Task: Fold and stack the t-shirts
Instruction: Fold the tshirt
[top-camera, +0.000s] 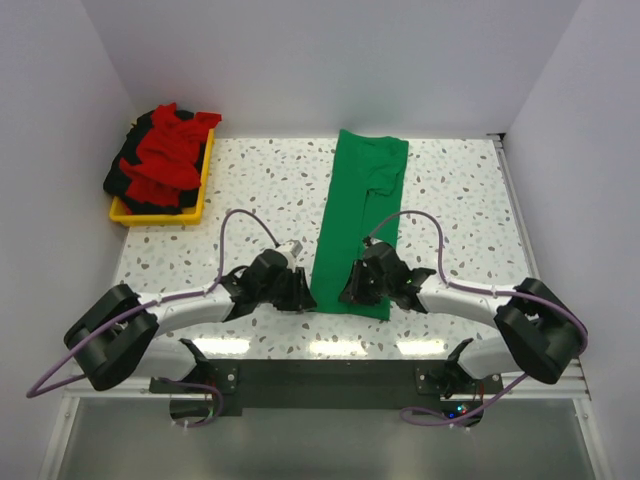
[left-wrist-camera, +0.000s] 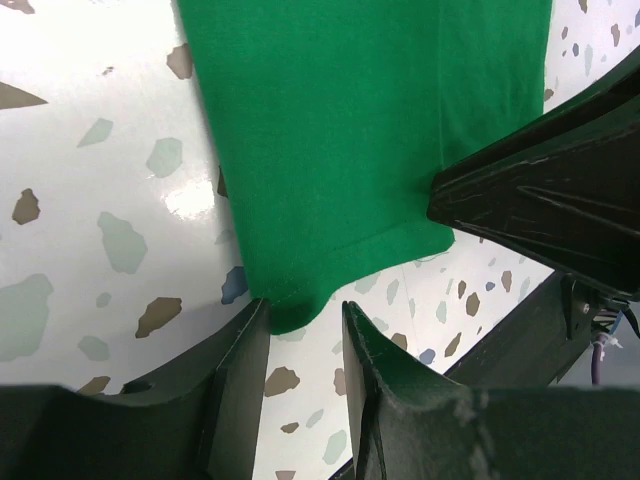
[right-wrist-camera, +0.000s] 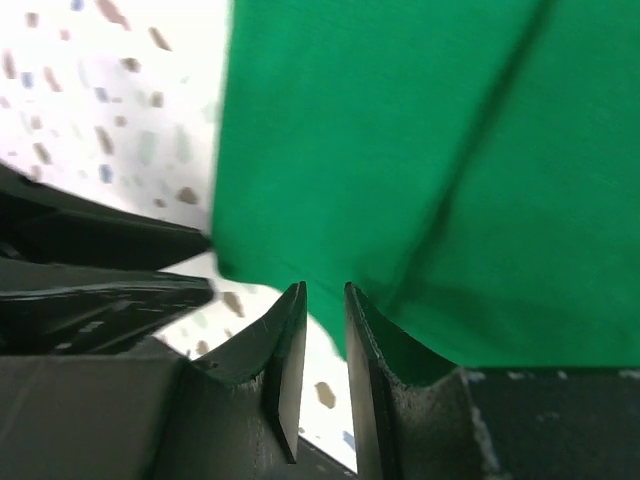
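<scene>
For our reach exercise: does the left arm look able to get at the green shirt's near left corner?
Likely yes. The left gripper straddles that corner of the green shirt with partly closed fingers; the right gripper, close by on the same hem, leaves the corner uncovered.

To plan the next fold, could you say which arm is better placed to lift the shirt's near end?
The left arm, probably: the shirt has its near corner between those partly closed jaws. On the right arm the jaws are nearly closed at the hem; any grip is unclear.
</scene>
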